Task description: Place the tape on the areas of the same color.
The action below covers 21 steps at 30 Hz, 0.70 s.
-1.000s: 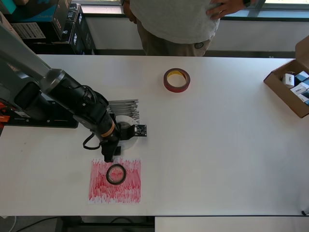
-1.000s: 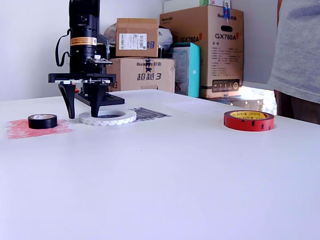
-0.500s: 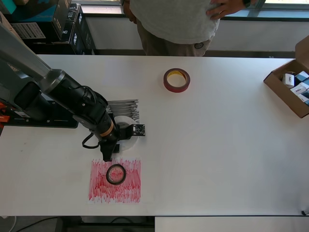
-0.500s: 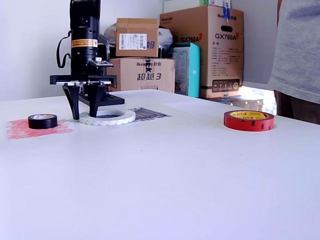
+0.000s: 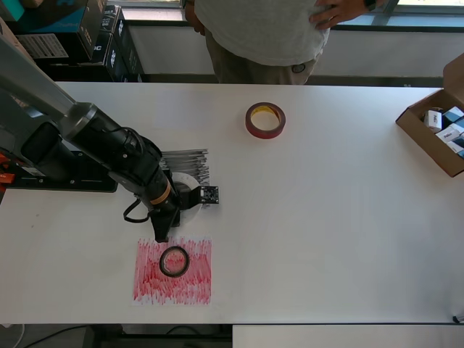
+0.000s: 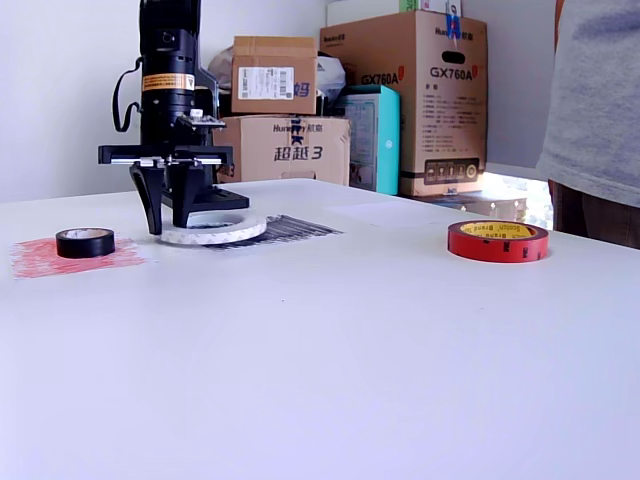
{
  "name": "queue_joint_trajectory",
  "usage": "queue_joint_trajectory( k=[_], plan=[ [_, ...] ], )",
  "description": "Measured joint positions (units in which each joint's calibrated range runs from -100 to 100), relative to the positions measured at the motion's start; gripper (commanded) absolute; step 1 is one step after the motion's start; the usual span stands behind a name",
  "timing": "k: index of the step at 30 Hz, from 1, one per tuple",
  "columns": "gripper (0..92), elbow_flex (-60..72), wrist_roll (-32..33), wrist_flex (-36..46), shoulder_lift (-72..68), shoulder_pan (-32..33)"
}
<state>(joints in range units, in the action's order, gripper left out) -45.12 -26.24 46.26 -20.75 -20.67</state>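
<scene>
End effector [image 6: 168, 215] pointing straight down, fingers closing narrowly on the near rim of the white tape ring [image 6: 215, 229]; the ring is tilting, one edge off the bench [image 6: 380, 330]. White ring is sitting partly over the black scribbled patch [image 5: 185, 161]. Small black roll [image 5: 174, 261] is lying flat on the red scribbled patch [image 5: 192, 283]. Dark-red roll with yellow core [image 5: 265, 120] is resting well apart, toward the person standing [image 5: 261, 32] at the far edge.
</scene>
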Motion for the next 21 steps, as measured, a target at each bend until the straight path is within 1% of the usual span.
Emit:
queue_joint_trajectory(
  k=[4,9,12,17,21],
  plan=[
    [0.0,0.26,0.0,1.72,0.14,-0.29],
    [0.0,2.87,0.0,1.81,2.39,-0.81],
    [0.0,5.16,0.3,4.89,5.57,-0.13],
    [0.0,11.47,2.96,11.83,13.54,3.04],
    [0.0,16.57,7.14,15.95,18.73,7.47]
  ],
)
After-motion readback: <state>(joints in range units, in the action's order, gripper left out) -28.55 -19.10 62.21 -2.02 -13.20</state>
